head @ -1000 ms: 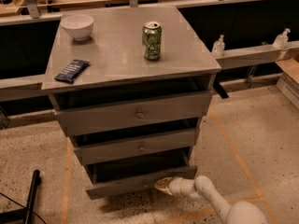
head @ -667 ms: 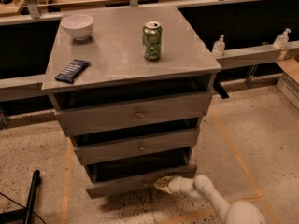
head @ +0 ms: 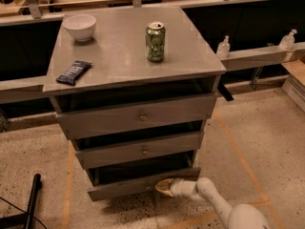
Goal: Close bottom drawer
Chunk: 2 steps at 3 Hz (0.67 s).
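Resting low near the floor, the tool (head: 164, 187) on its white arm (head: 214, 202) touches the front of the bottom drawer (head: 119, 191) near the middle; it is closed. That drawer, lowest of three, stands pulled out below the middle drawer (head: 138, 150) and top drawer (head: 138, 118), both also ajar. On the worktop (head: 119, 56) above are a dark packet (head: 73, 72) at the left edge, a green can (head: 156, 42) right of centre, and a white bowl (head: 79, 26) at the far left.

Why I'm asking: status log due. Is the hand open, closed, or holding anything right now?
Hand: low, at the front of the bottom drawer; closed.
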Available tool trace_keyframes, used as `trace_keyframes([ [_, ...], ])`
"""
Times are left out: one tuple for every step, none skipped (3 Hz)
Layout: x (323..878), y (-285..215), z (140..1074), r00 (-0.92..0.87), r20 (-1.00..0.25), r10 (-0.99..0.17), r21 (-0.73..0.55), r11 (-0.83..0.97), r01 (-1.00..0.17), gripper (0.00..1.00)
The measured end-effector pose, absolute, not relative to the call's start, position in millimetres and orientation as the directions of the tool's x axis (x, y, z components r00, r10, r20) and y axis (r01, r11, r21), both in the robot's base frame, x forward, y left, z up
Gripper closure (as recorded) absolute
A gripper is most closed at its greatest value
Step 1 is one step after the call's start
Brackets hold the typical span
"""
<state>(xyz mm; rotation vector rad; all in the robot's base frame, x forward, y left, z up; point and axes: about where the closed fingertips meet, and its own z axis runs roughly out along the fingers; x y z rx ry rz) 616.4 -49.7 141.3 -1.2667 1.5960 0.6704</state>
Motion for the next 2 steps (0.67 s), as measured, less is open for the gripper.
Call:
trace_keyframes([
  [615.7,-50.3,141.4,-0.005,-0.91,-0.416,-0.137,0.311,-0.94,1.0],
  [625.8,-37.5,150.6,0.026,-0.913,-0.407,-0.164,0.309,-0.937,1.0],
])
